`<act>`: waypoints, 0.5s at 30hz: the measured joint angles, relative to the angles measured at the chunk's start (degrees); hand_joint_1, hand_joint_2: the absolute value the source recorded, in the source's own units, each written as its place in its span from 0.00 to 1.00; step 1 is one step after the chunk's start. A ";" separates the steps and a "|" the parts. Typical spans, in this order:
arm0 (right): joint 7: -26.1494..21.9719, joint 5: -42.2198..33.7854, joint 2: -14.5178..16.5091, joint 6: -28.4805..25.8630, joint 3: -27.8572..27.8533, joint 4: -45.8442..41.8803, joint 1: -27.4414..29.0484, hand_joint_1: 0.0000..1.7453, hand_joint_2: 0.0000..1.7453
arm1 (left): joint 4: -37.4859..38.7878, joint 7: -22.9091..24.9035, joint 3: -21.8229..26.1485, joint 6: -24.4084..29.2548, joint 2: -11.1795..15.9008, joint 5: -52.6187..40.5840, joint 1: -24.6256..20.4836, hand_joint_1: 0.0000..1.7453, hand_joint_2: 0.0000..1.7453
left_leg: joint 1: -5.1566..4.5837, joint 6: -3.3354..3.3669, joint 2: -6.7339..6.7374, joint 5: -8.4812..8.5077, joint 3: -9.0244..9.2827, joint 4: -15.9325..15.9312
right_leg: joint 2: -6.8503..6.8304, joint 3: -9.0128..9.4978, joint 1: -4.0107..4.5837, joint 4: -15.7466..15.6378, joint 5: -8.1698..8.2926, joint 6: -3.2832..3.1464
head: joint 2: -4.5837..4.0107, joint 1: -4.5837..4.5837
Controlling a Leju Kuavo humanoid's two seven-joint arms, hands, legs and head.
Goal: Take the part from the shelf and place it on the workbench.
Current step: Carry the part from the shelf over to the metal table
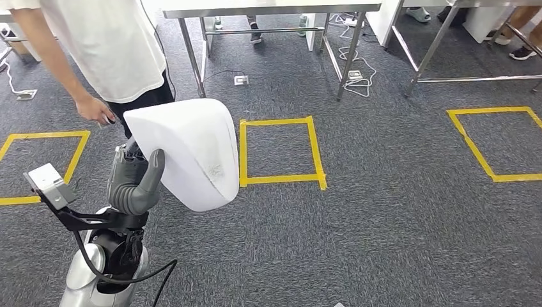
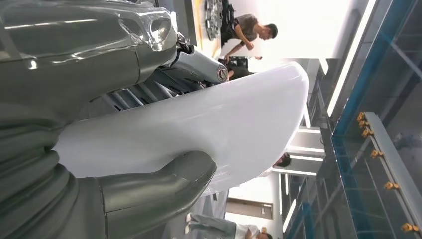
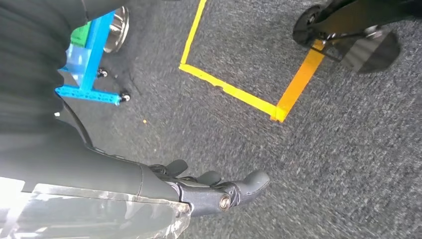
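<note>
My left hand (image 1: 135, 179) holds a large white curved shell part (image 1: 188, 150) out in front of me above the grey carpet. Its thick grey thumb presses the part's near face, and the other fingers lie behind it. In the left wrist view the white part (image 2: 199, 129) runs between the thumb (image 2: 159, 184) and the dark fingers (image 2: 199, 64) of my left hand (image 2: 99, 139). My right hand (image 3: 214, 191) hangs over the carpet with its fingers loosely stretched and nothing in it.
A person in a white shirt (image 1: 108, 45) stands close at the left, one hand (image 1: 96, 110) near the part. Metal tables (image 1: 268, 9) stand ahead with cables beneath. Yellow tape squares (image 1: 281, 150) mark the carpet. A blue wheeled frame (image 3: 92, 59) stands near my right side.
</note>
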 joint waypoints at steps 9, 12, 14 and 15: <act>0.01 0.06 -0.14 -0.11 -0.36 -0.06 -0.24 0.00 1.00 | 0.16 -0.09 -0.37 0.15 0.18 0.04 0.13 1.00 1.00 | -0.03 -2.07 -3.00 -1.90 0.00 1.63 | 0.89 5.37 -0.09 -14.90 7.94 -0.19 | 0.00 0.15; 0.01 0.15 -0.16 -0.15 -0.49 -0.18 -0.20 0.00 1.00 | 0.14 -0.18 -0.46 0.21 0.36 0.09 0.09 1.00 1.00 | 0.28 -3.16 -0.75 -4.48 -1.76 5.97 | 0.87 5.92 -0.40 -15.04 7.76 -1.19 | 0.00 -0.20; 0.01 0.15 -0.25 -0.16 -0.51 -0.17 -0.03 0.00 1.00 | 0.15 -0.21 -0.51 0.24 0.44 0.10 0.11 1.00 1.00 | 0.67 -3.77 0.43 -7.67 -5.63 13.36 | 0.78 6.18 -0.26 -15.03 7.49 -1.57 | 0.00 -0.40; 0.01 0.14 -0.26 -0.16 -0.52 -0.17 0.06 0.00 1.00 | 0.16 -0.21 -0.53 0.25 0.46 0.10 0.13 1.00 1.00 | 0.82 -3.91 0.64 -8.56 -7.47 16.45 | 0.72 6.25 -0.18 -15.03 7.40 -1.67 | 0.00 -0.40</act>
